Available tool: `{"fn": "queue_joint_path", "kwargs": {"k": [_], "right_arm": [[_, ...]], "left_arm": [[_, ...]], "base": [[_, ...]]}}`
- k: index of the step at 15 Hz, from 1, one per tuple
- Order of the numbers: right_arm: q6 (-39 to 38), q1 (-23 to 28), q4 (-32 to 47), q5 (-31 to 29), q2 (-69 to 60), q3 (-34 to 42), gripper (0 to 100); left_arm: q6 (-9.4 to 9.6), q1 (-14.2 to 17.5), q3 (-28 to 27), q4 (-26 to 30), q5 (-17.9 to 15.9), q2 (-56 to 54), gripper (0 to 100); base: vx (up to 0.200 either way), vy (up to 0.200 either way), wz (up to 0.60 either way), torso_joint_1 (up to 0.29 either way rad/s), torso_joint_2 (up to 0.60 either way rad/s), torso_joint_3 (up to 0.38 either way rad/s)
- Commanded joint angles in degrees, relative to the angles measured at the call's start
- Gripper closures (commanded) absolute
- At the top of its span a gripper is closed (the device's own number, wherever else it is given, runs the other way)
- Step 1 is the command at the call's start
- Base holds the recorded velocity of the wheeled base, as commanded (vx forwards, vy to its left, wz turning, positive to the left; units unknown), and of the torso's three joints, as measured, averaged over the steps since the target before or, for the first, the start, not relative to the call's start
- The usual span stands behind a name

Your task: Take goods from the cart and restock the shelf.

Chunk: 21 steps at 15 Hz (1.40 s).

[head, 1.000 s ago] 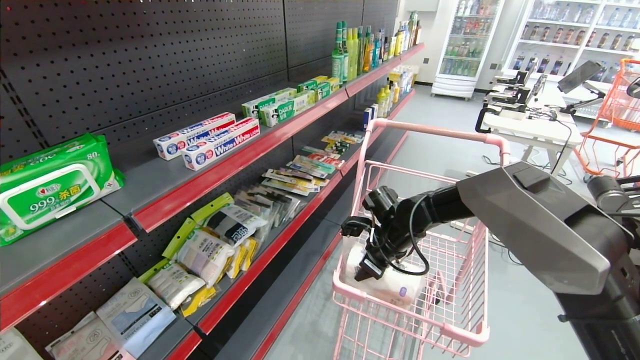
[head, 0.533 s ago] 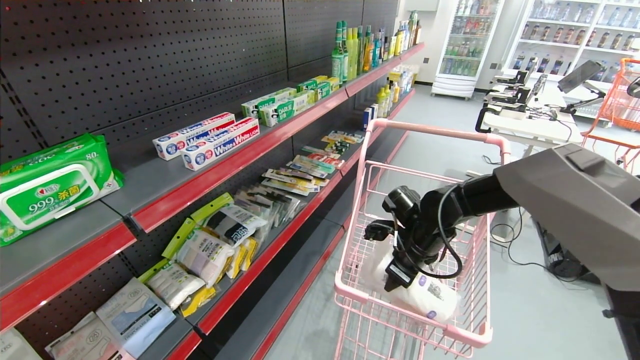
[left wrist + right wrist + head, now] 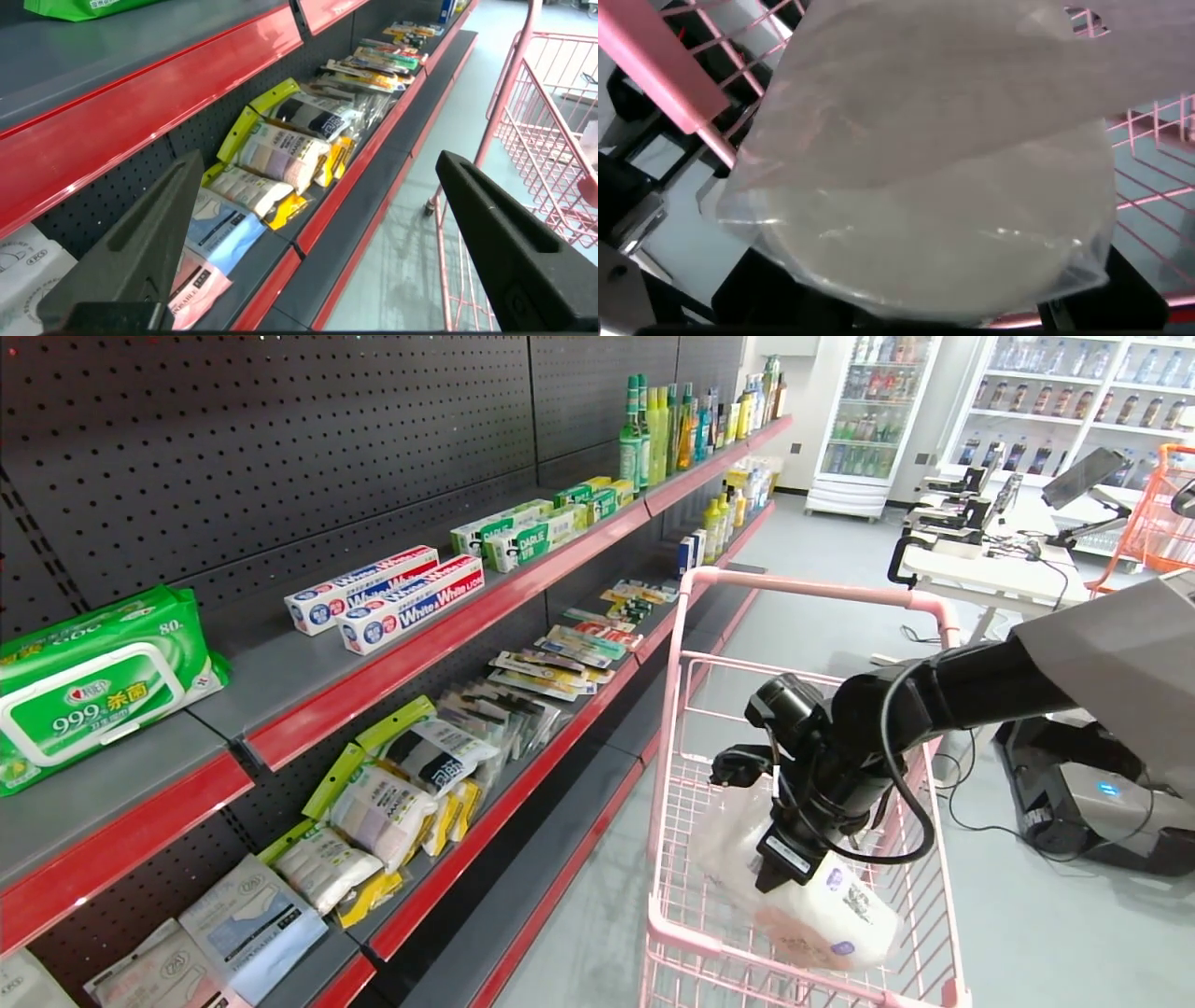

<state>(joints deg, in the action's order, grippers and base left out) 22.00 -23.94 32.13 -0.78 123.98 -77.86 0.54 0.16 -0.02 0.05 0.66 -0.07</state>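
Observation:
A pink shopping cart (image 3: 812,586) stands in the aisle beside the dark shelf with red edges (image 3: 448,635). My right gripper (image 3: 777,873) reaches down into the cart and is shut on a white plastic-wrapped package (image 3: 840,919) near the cart's near rim. In the right wrist view the clear-wrapped package (image 3: 934,187) hangs close in front of the camera, with the cart's pink wires (image 3: 654,56) behind it. My left gripper (image 3: 318,163) is open with nothing in it, low beside the shelf, facing the middle shelf's sachets (image 3: 280,154) and the cart (image 3: 551,103).
A green wipes pack (image 3: 93,681) and toothpaste boxes (image 3: 392,593) lie on the upper shelf, with bare shelf between them. Sachets (image 3: 392,793) crowd the middle shelf. A white table (image 3: 990,574) and an orange cart (image 3: 1158,523) stand behind.
My right arm has swung to the right and higher, carrying the white package along inside the cart. The cart's near end has shifted slightly to the right.

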Motion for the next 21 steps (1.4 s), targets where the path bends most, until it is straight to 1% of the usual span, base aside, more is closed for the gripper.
{"fn": "queue_joint_path", "kwargs": {"k": [1,3,4,6,7,8,9,10,11,12,13,15,16,17,20,21], "right_arm": [[-0.38,1.53,-0.58,-1.42,-3.57,-0.45,100],[-0.30,4.17,-2.08,-4.32,-7.35,-0.27,100],[-0.30,4.96,-2.60,-4.76,-8.67,-0.27,100],[-0.38,9.09,-3.13,-5.11,-17.45,0.25,100],[-0.56,10.32,-3.22,-4.93,-21.41,1.04,100],[-2.05,11.29,-4.98,-4.76,-26.24,2.98,100],[-4.43,11.37,-9.02,-4.76,-31.34,6.32,100],[-5.39,11.55,-13.24,-5.37,-36.26,9.75,100],[-5.39,11.81,-15.00,-5.99,-39.60,11.59,100],[-5.04,12.87,-15.87,-8.01,-47.43,15.20,100],[-4.69,13.13,-15.87,-8.71,-52.00,17.30,100],[-4.51,17.00,-16.14,-8.01,-62.28,21.79,100],[-4.25,17.70,-16.14,-7.57,-66.67,22.93,100],[-4.34,17.70,-16.05,-7.48,-70.72,23.63,100],[-3.99,17.88,-15.70,-8.54,-85.04,31.19,100],[-3.99,17.88,-15.70,-8.54,-85.04,31.19,100]], "left_arm": [[-0.01,0.02,-0.06,-0.05,0.04,0.07,0],[-0.01,0.02,0.02,0.04,0.04,0.07,0],[-0.01,0.02,0.02,-0.05,0.04,0.07,0],[-0.01,0.02,0.02,-0.05,0.04,0.07,0],[-0.01,0.02,0.02,-0.05,0.04,0.07,0],[-0.01,0.02,0.02,-0.05,0.04,0.07,0],[-0.01,0.02,-0.06,-0.05,0.04,0.07,0],[-0.01,0.02,0.02,0.04,0.04,0.07,0],[-0.01,0.02,-0.06,0.04,0.04,0.07,0],[-0.01,0.02,-0.06,0.04,0.04,0.07,0],[-0.01,0.02,0.02,0.04,0.04,0.07,0],[-0.01,0.02,0.02,-0.05,0.04,0.07,0],[-0.01,0.02,0.02,0.04,0.04,0.07,0],[-0.01,0.02,0.02,-0.05,0.04,0.07,0],[-0.01,0.02,0.02,-0.05,0.04,0.07,0],[-0.01,0.02,0.02,-0.05,0.04,0.07,0]], "base": [[0.000,0.000,0.00,0.000,0.00,0.000],[0.000,0.000,0.00,0.000,0.00,0.000],[0.000,0.000,0.00,0.000,0.00,0.000],[0.000,0.000,0.00,0.000,0.00,0.000],[0.000,0.000,0.00,0.000,0.00,0.000],[0.000,0.000,0.00,0.000,0.00,0.000],[0.000,0.000,0.00,0.000,0.00,0.000],[0.000,0.000,0.00,0.000,0.00,0.000],[0.000,0.000,0.00,0.000,0.00,0.000],[0.000,0.000,0.00,0.000,0.00,0.000],[0.000,0.000,0.00,0.000,0.00,0.000],[0.000,0.000,0.00,0.000,0.00,0.000],[0.000,0.000,0.00,0.000,0.00,0.000],[0.000,0.000,0.00,0.000,0.00,0.000],[0.000,0.000,0.00,0.000,0.00,0.000],[0.000,0.000,0.00,0.000,0.00,0.000]]}}
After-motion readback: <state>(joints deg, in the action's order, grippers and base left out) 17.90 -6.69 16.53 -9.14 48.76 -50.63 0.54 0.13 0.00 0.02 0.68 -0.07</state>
